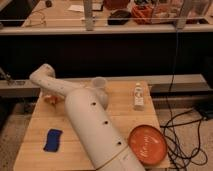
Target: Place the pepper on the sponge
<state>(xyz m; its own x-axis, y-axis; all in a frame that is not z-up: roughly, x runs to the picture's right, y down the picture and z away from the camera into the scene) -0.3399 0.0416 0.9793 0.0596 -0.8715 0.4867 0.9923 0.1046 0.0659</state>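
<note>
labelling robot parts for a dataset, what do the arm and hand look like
The arm is a thick, smooth off-white tube with a row of small dark holes, narrowing past a rounded joint to a slimmer link. No cables show on it. The hand, over the table's far-left part, is mostly hidden beneath that link.

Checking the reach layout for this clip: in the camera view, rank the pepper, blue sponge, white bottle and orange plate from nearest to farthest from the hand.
1. pepper, right beside the hand at the far left of the table.
2. sponge, front left.
3. white bottle, far right side.
4. orange plate, front right.
</note>
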